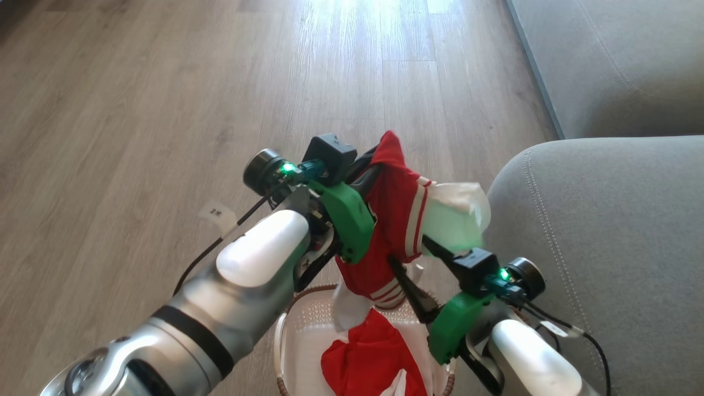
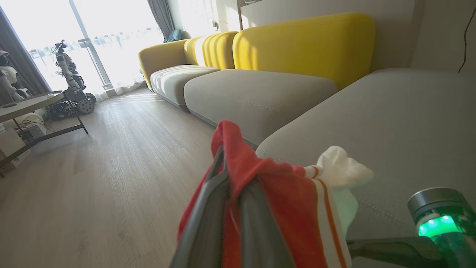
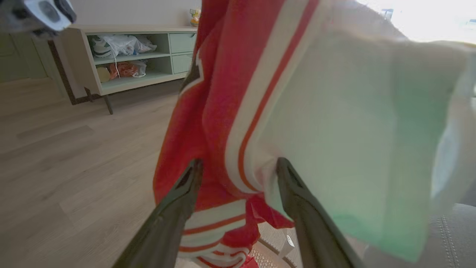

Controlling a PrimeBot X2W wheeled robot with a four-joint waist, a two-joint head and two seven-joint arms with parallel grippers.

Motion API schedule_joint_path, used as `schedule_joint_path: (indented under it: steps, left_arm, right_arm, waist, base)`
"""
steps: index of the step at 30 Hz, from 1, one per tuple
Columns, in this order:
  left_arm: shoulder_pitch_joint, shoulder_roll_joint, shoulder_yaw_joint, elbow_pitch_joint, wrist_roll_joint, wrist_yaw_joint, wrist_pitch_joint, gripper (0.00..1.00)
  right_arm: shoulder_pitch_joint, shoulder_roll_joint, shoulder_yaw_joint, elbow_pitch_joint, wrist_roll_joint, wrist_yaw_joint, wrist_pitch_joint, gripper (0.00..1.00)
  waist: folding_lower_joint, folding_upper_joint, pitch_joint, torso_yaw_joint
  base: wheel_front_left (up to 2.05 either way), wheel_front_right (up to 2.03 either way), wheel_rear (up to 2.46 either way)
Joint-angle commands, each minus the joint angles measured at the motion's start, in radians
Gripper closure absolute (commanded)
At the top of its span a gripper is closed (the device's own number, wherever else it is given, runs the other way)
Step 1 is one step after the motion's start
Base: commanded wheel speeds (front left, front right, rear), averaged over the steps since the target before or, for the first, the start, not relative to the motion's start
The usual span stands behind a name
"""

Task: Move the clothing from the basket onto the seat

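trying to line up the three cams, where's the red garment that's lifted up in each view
head view: the lifted garment hangs at centre, above the basket.
left wrist view: garment bottom centre, pinched in the left gripper.
right wrist view: garment at centre, top to bottom, between the fingers of the open right gripper.
shared landmark: the grey seat, at the right in all three.

- The basket is set on the floor.
- The second garment is laid inside the basket.
- The lifted garment is held above the basket, with its lower end hung down to the basket's far rim.
- The left gripper is clamped on that garment's top, above the basket's far side.
- The right gripper is placed above the basket's right part, its fingers spread either side of the cloth.
- The seat is found just right of the basket.
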Motion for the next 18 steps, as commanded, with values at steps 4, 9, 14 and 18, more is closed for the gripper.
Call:
schedule_joint_path:
  steps: [4, 9, 14, 18]
  left_arm:
    - [-0.085, 0.016, 0.013, -0.053, -0.023, 0.014, -0.002, 1.00]
    - [-0.089, 0.016, -0.008, -0.072, -0.044, 0.022, -0.005, 1.00]
    - [-0.091, 0.016, -0.025, -0.076, -0.064, 0.028, -0.009, 1.00]
    - [-0.094, 0.016, -0.032, -0.069, -0.078, 0.031, -0.015, 1.00]
  right_arm:
    - [-0.105, 0.004, 0.063, 0.038, 0.036, 0.000, -0.006, 0.00]
    - [-0.170, 0.004, 0.129, 0.086, 0.094, 0.000, -0.006, 0.00]
    - [-0.211, 0.004, 0.166, 0.120, 0.120, 0.000, -0.006, 0.00]
    - [-0.224, 0.004, 0.172, 0.139, 0.122, 0.000, -0.006, 1.00]
  waist:
    - [0.0001, -0.0001, 0.001, 0.009]
    - [0.0001, -0.0001, 0.005, 0.022]
    - [0.0001, -0.0001, 0.009, 0.033]
    - [0.0001, -0.0001, 0.012, 0.038]
  base:
    - [0.00, 0.00, 0.00]
    - [0.00, 0.00, 0.00]
    - [0.00, 0.00, 0.00]
    - [0.00, 0.00, 0.00]
